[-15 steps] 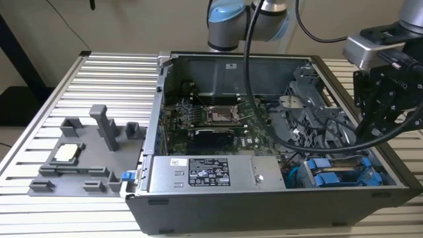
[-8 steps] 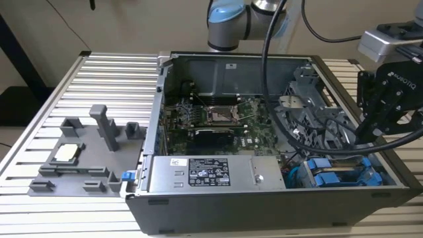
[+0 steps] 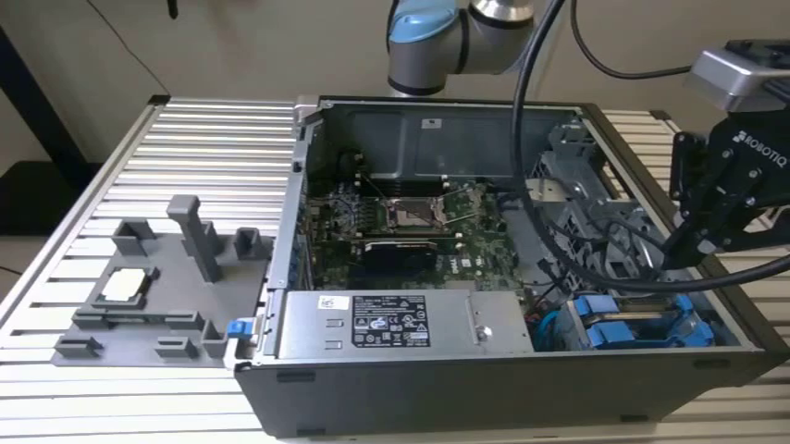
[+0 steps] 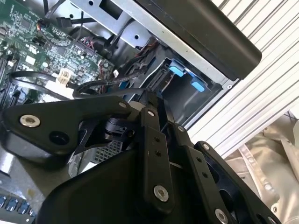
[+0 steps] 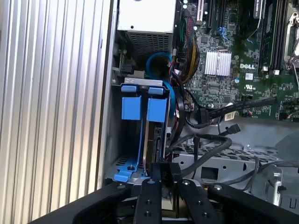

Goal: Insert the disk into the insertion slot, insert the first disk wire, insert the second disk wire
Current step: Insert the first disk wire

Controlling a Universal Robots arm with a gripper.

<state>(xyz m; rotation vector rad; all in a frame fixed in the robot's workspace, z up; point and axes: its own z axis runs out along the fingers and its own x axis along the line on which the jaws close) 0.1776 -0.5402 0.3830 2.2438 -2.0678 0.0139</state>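
- Disk point(image 5: 155, 136): judged already seated, standing on edge in the insertion slot point(image 5: 141, 83) of the drive cage. The cage is at the near corner of the computer case point(image 3: 494, 384), on the exterior view's right. Blue carrier tabs are seen at the disk's end.
- Wires: a black wire plug point(image 5: 204, 115) and a second black wire plug point(image 5: 232, 128) are seen hanging loose. They are beside the motherboard point(image 5: 243, 70) and apart from the disk. Neither appears to be connected at the disk.
- Step in hand, by judgement: the first disk wire. Disk insertion is taken as done and both wire steps as not yet done.
- Gripper point(image 3: 683, 252): held just above the case wall on the exterior view's right, a little far of the blue tabs. The wrist is tilted so the fingers point down and inward toward the bay.
- In the first wrist view the fingertips are lined up over the disk's end, not touching it.
- Fingers are seen pressed together. Nothing is made out between them.
- The wire step is judged to call for a square hold on one plug and its keyed face matched to the disk's socket.
- Risk noted: the bay is crowded with cables, so snagging is possible.
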